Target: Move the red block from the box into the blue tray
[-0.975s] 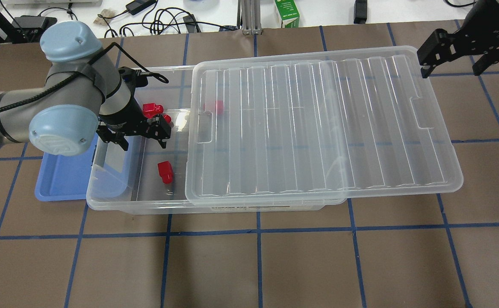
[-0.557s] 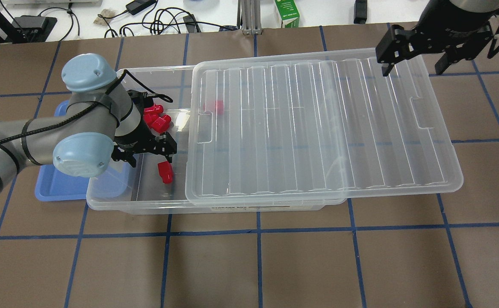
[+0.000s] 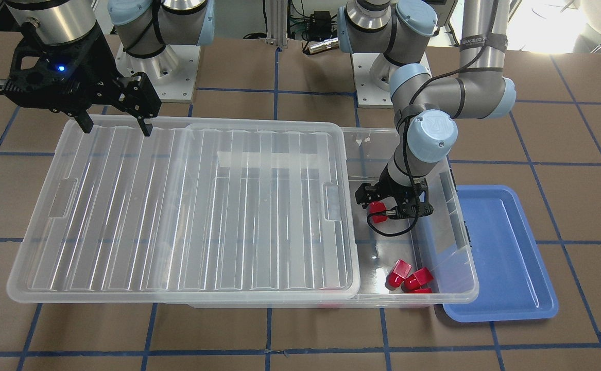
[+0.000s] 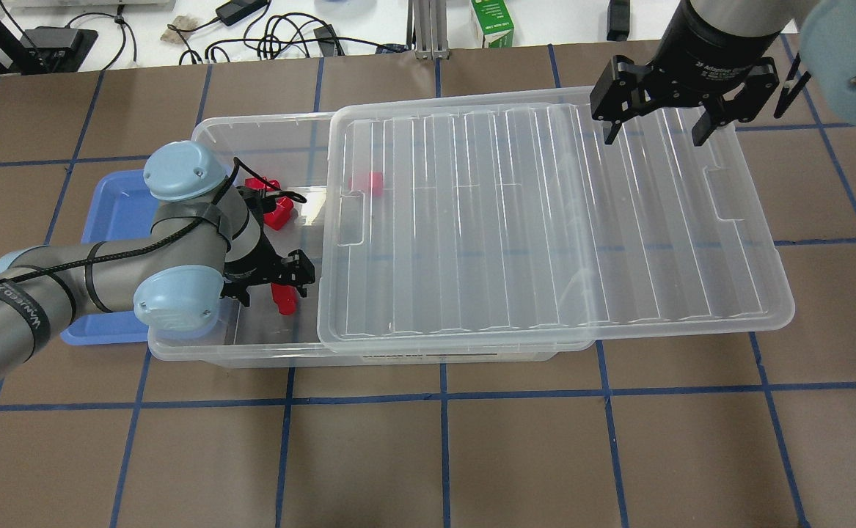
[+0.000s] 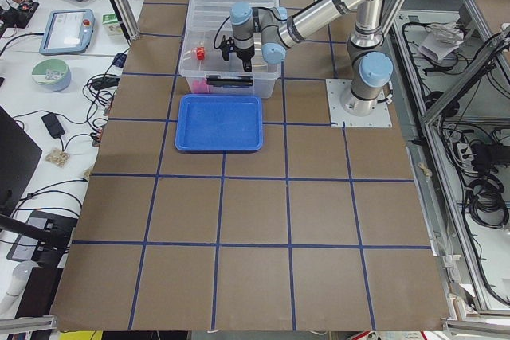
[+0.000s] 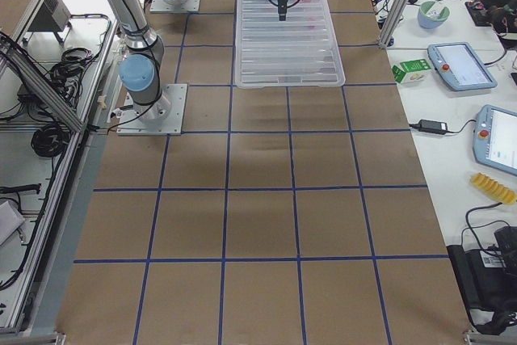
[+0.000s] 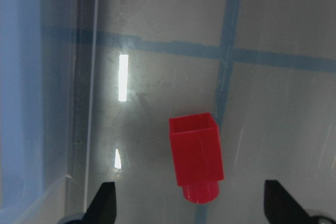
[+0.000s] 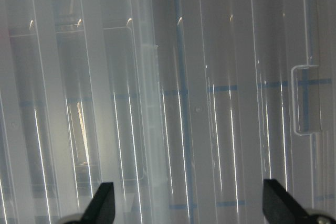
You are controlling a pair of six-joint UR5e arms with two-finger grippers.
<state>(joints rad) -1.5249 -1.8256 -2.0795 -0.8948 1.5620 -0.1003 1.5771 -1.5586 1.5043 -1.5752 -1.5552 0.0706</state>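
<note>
Left hand (image 4: 275, 284) spread wide inside box (image 4: 207, 350), over red block (image 7: 195, 153) lying on box floor. Centre fingers on squarish body, not stub; descend straight, clear of lid (image 4: 545, 220). Right hand (image 4: 653, 136) wide above lid. Blue tray (image 4: 116, 209) beside box.

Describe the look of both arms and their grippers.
The left arm and right arm are silver tubes with pale-blue joint caps; a black cable is strapped along the left one. The left gripper and right gripper are black and two-fingered.
</note>
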